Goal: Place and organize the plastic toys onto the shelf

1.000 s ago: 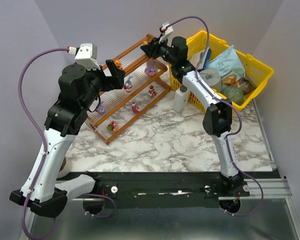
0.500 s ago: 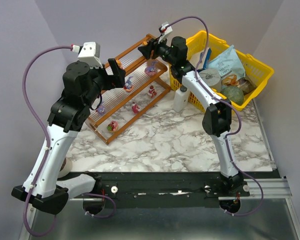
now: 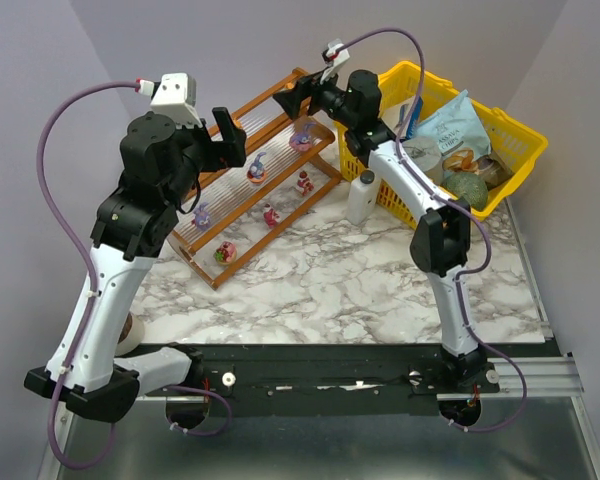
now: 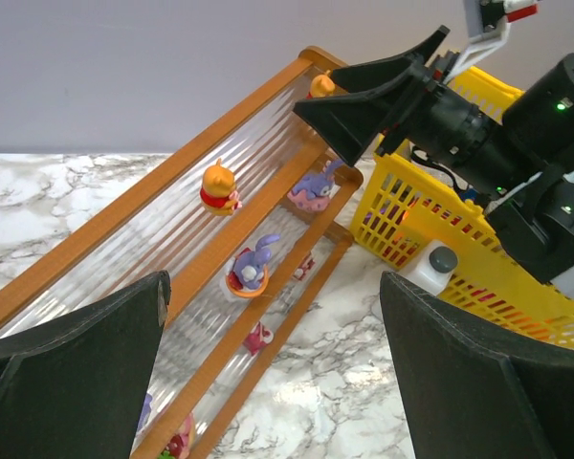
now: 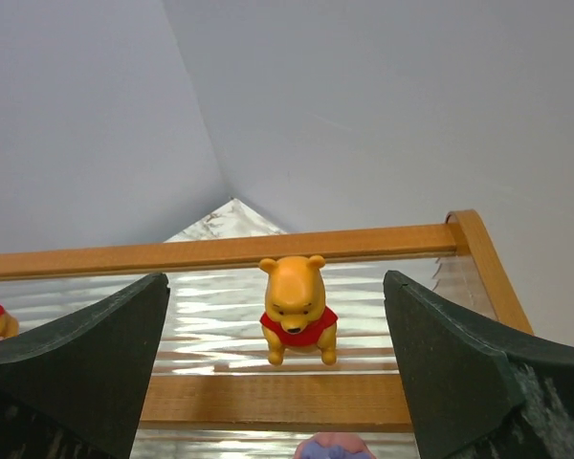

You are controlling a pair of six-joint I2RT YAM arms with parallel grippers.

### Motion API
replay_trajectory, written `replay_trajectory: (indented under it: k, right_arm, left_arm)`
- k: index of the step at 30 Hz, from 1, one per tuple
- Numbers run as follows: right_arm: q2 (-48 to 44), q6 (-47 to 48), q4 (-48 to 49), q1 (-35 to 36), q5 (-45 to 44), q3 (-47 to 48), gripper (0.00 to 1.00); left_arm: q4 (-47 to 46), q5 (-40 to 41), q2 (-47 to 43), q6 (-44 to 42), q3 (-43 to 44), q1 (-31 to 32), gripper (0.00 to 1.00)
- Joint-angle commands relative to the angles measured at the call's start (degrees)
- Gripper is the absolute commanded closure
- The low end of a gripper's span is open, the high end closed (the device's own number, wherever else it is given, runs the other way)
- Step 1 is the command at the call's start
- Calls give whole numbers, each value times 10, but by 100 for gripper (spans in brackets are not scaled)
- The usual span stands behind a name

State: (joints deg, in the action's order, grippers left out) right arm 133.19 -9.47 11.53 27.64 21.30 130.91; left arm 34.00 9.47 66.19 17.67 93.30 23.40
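Observation:
The shelf [image 3: 280, 230] slants from the near left toward the far right, with a brown frame and clear ribbed tiers. Several plastic toys stand on it: a purple one [image 3: 257, 168], a red one [image 3: 304, 182] and a pink-green one [image 3: 224, 253]. My right gripper [image 3: 290, 98] hovers open at the shelf's far top end. An orange bear in a red shirt [image 5: 298, 306] stands free on the top tier between its spread fingers [image 5: 273, 287]. My left gripper [image 3: 230, 135] is open and empty above the shelf's middle. Its view shows a second orange bear [image 4: 218, 188] and a purple rabbit [image 4: 251, 266].
A yellow basket [image 3: 520, 130] of packaged goods stands at the far right, close behind the right arm. A small white bottle [image 3: 362, 195] stands on the marble top between basket and shelf. A pale round thing [image 3: 130, 335] lies at the near left edge. Grey walls enclose the table.
The right gripper's jaws have spread wide, leaving the orange bear standing on the top tier. The left arm has barely moved.

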Motion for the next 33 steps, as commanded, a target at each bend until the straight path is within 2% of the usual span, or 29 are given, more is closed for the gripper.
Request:
replay_trajectory:
  k: [1,6,7,10,11,13,17,21,29,33]
  right_arm:
    - [-63,-8,25,0,1,-21,0]
    - [-120,-24,39,0,8,-79,0]
    - [-147,-30,44,0,8,-115,0]
    - [-177,-62,36,1,31,-147,17]
    - [-187,-70,26,2,59,-162,27]
    - [-196,-68,24,14,73,-180,34]
    - [-191,-12,-11,50,44,-193,52]
    - [-153,-30,-10,65,40,-181,66]
    - [-76,-41,-32,78,12,-92,74]
    - [-60,-41,-40,79,-3,-73,75]
  left_arm:
    - [32,27,20,-6,38,2,1]
    - [39,31,24,3,44,2,1]
    - [41,33,21,3,44,2,1]
    - [46,52,16,13,41,2,1]
    - [48,58,14,16,39,1,1]
    - [42,59,6,18,28,1,1]
    - [20,54,-7,32,0,0,1]
    - [23,47,-12,40,-8,0,1]
    - [25,57,-26,59,-14,0,1]
    - [26,60,-31,62,-15,0,1]
